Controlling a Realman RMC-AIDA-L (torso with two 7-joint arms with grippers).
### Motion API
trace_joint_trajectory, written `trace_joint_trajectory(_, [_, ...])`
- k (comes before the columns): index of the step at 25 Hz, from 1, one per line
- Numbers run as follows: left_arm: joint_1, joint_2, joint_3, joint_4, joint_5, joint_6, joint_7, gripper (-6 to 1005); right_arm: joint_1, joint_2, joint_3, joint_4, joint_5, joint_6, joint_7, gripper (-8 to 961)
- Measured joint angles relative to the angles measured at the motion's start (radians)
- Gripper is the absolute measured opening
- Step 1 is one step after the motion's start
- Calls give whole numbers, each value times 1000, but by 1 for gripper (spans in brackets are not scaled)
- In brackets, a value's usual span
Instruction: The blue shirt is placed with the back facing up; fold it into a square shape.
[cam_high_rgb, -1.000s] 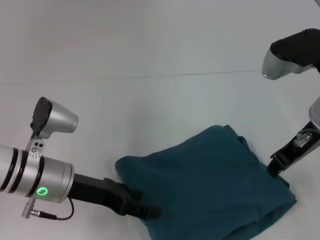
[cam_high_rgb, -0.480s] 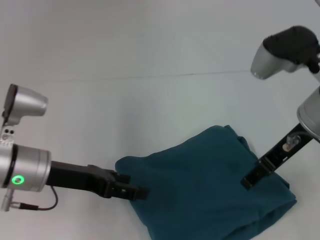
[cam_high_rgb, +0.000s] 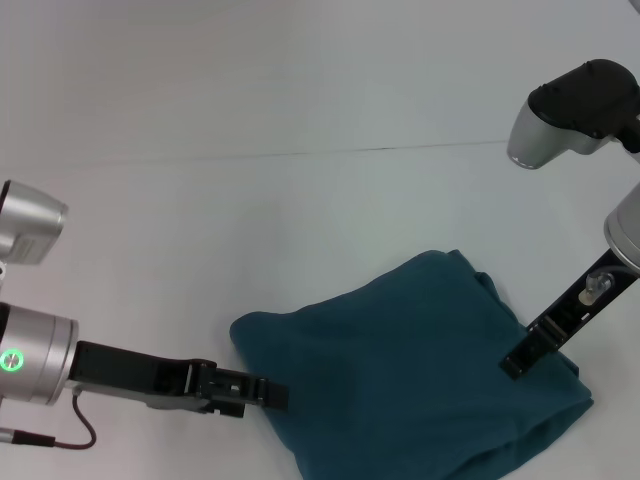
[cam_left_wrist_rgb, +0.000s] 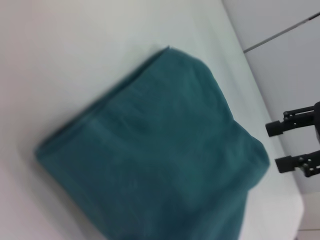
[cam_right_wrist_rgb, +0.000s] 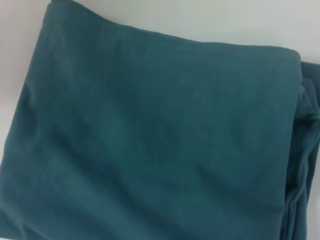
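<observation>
Dark teal-blue soft fabric shirt (cam_high_rgb: 410, 375) lies folded, roughly square, near-right on white table (cam_high_rgb: 300, 220). My left gripper (cam_high_rgb: 262, 393) at its left edge, state unclear. My right gripper (cam_high_rgb: 522, 355) spread, empty, over right edge — fold looks done, I judge.

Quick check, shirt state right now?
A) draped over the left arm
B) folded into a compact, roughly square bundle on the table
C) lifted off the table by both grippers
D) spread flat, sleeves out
B: the shirt lies as a folded, roughly square bundle on the table, with the left gripper at its near-left edge and the right gripper over its right side, neither lifting it.
</observation>
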Motion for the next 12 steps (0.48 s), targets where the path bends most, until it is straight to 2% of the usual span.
trace_joint_trajectory(4, [0,-5,17,25,2,24,-87,887,5,0,0,6,-9,0,-26,799])
trace_joint_trajectory(5, [1,-8,56,53,15,37,-157,887,6,0,0,6,-12,1,-31,799])
trace_joint_trajectory(8, [2,-13,85,64,22,38,-183,887,8,1,-1,6,-14,5,-44,799])
trace_joint_trajectory(9, [1,-24,150,72,29,32,-226,887,9,1,-1,6,-14,6,-48,799])
trace_joint_trajectory(12, [-4,-30,187,72,37,24,-254,887,12,3,-1,6,-14,7,-56,799])
